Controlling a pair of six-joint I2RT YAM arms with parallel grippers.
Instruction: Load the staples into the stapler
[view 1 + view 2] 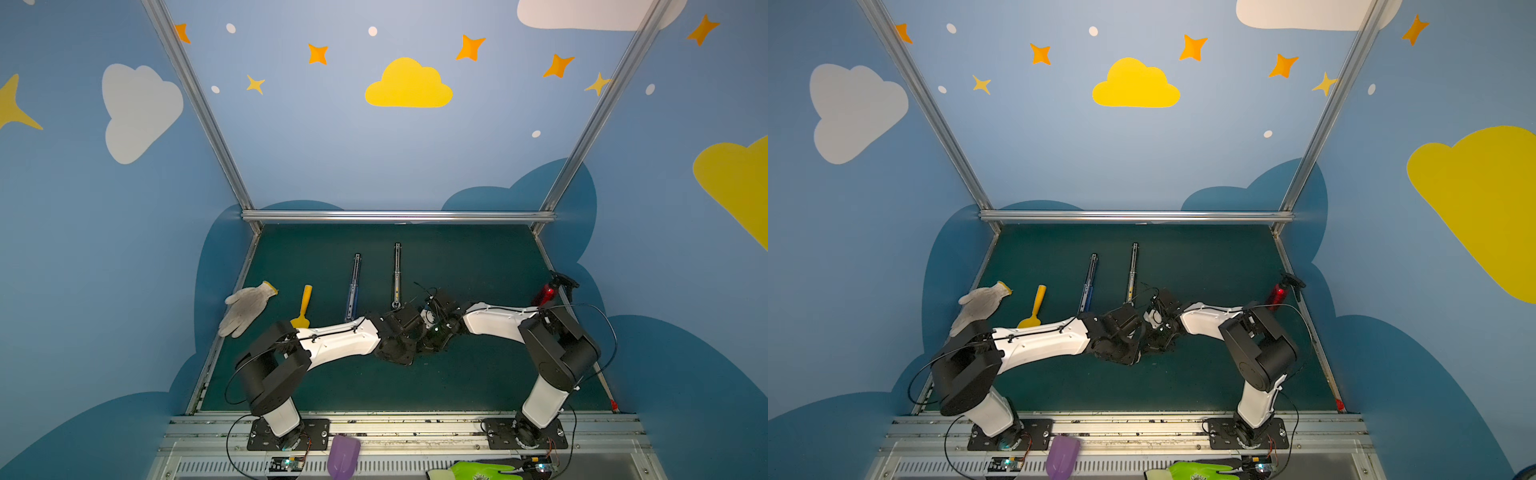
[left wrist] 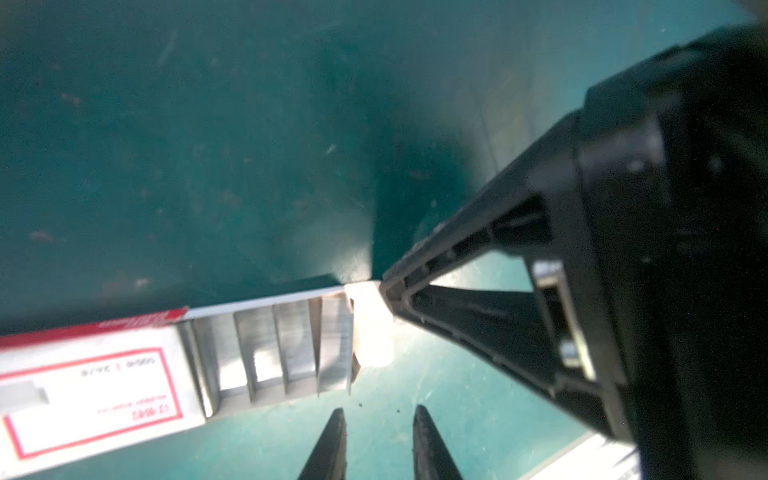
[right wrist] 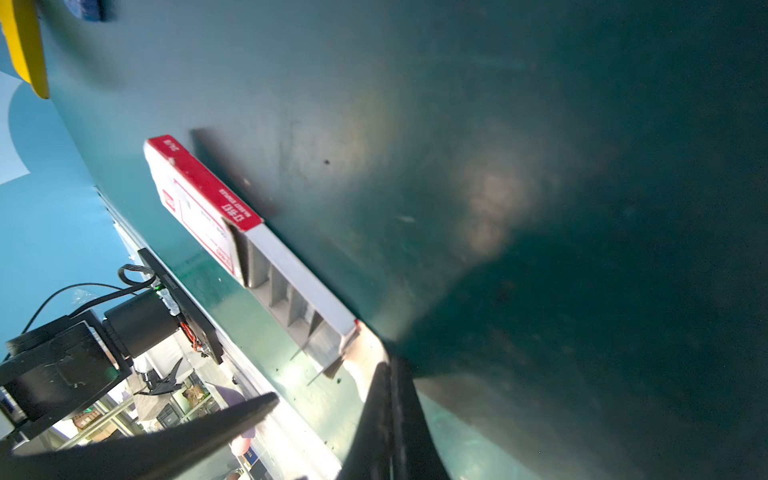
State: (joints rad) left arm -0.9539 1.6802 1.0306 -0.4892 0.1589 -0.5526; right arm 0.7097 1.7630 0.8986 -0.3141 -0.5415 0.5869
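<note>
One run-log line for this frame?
left gripper: open, near staples | right gripper: shut on tray flap | box: slid open

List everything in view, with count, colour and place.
staple box: one, white and red, middle of the mat, tray out
staples: several rows, grey, in its tray
work glove: one, off-white, mat's left edge
yellow scoop: one, yellow, right of that glove
metal rails: two, one silvery and one blue and silvery, behind the arms
spray bottle: one, red, mat's right edge
purple scoop: one, purple, front frame
green glove: one, green, front frame
arms: two, white and black, meeting mid-mat
left pincer: one, black, open beside the tray
right pincer: one, black, shut on the tray's end
</note>
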